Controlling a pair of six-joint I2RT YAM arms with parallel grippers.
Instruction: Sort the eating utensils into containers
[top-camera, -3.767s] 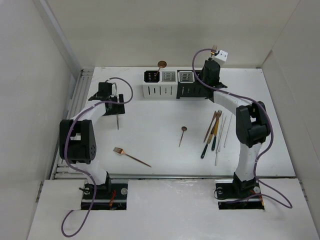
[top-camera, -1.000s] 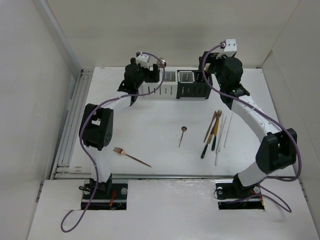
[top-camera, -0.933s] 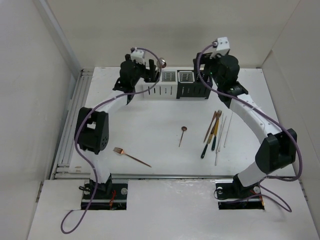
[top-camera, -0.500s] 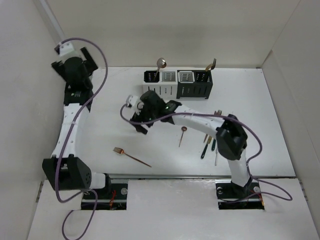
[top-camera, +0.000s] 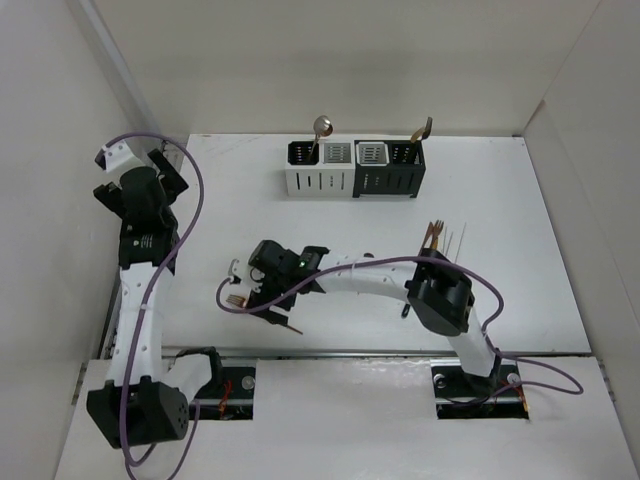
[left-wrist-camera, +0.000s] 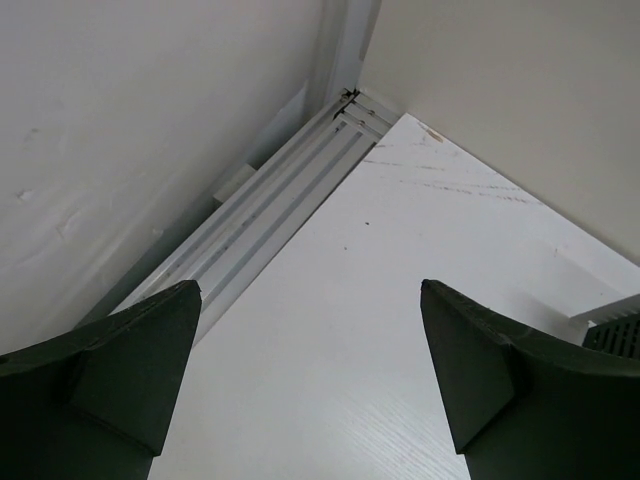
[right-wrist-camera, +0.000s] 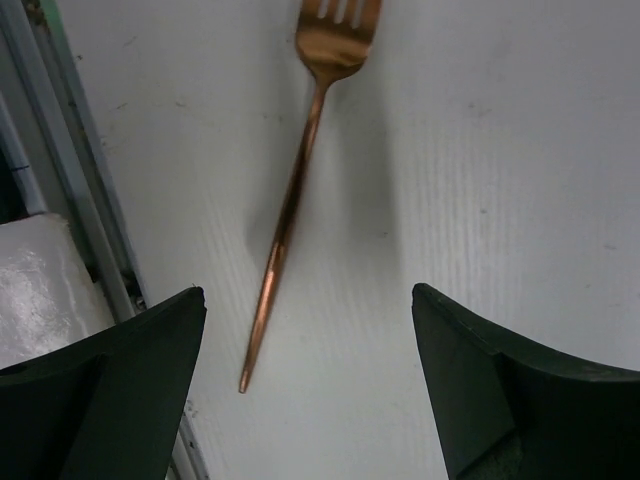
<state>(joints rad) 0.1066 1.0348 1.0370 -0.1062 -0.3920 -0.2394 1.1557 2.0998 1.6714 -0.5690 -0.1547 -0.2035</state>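
Four joined holders (top-camera: 340, 183) stand at twelve o'clock, a spoon (top-camera: 321, 127) and a gold utensil (top-camera: 423, 131) upright in them. A copper fork (right-wrist-camera: 292, 192) lies flat at seven o'clock.

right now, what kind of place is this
Likely a robotics lab test cell: bare white panel walls box in a white table, two black-and-white robot arms are bolted at its near edge, and slotted black and white cutlery holders stand at the back.

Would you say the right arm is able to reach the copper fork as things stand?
Probably yes: the right gripper hangs open right above the copper fork, which lies alone on the table with nothing between.
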